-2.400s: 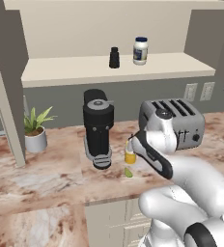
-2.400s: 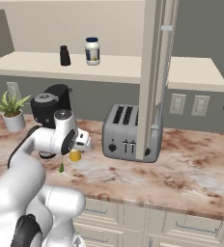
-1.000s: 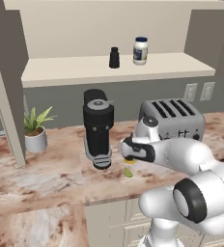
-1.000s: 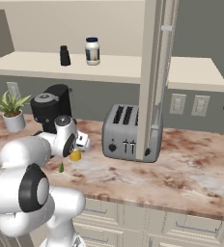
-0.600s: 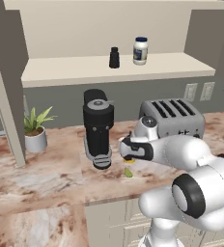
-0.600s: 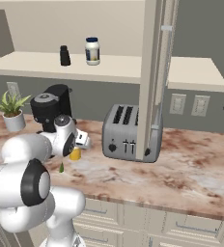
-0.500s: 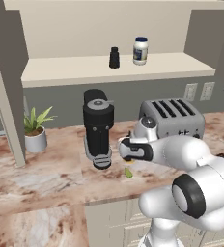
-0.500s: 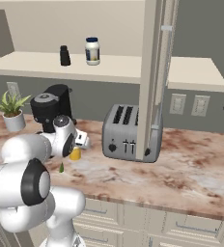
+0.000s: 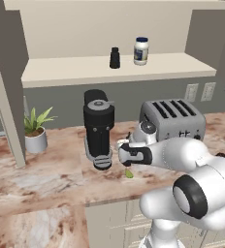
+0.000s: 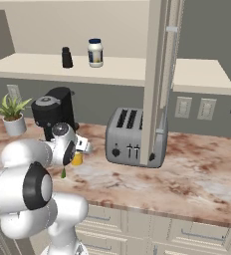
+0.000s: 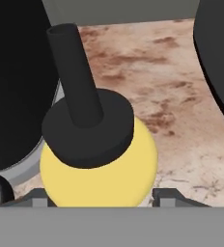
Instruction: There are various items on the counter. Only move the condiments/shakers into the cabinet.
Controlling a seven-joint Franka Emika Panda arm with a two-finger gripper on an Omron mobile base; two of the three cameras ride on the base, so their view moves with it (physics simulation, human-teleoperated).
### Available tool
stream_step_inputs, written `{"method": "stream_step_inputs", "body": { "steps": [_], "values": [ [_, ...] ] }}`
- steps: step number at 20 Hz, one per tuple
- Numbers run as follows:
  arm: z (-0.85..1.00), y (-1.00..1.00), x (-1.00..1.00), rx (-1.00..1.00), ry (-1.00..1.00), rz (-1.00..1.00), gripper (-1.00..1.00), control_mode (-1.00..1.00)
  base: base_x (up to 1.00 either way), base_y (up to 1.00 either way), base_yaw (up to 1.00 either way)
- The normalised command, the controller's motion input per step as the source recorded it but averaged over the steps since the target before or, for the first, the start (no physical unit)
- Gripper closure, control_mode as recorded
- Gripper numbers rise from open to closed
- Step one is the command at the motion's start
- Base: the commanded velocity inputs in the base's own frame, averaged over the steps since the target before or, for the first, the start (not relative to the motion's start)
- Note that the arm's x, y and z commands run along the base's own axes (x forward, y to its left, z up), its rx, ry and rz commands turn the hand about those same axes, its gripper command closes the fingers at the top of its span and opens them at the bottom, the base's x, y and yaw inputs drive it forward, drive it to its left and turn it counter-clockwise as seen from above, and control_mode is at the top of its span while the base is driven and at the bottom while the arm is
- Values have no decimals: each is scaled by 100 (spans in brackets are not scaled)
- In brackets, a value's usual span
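Gripper [image 9: 125,154] is sitting low over the counter [image 9: 46,179], just right of the coffee machine [image 9: 99,128] and in front of the toaster [image 9: 175,118]. Hand view: yellow bottle [image 11: 98,161] w/ black nozzle is standing between the finger tips [image 11: 171,197], fingers close at both sides, but can't tell if they're clamping it. Green piece [image 9: 129,173] is lying just below. Black shaker [image 9: 115,57] and white jar [image 9: 141,51] are standing on the cabinet shelf [image 9: 85,70].

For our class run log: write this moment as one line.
gripper: around yellow squeeze bottle, grip unclear | black shaker, white jar: on cabinet shelf
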Motion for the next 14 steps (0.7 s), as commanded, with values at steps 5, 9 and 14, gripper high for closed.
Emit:
{"method": "stream_step_inputs", "body": {
  "steps": [5, 9, 14],
  "values": [
    [36, 0, -27, 0, -5, 0, 100, -100, 0, 0, 0],
    [98, 0, -49, 0, -12, -1, 100, -100, 0, 0, 0],
    [100, -17, -70, 0, -16, 0, 100, -100, 0, 0, 0]
  ]
}}
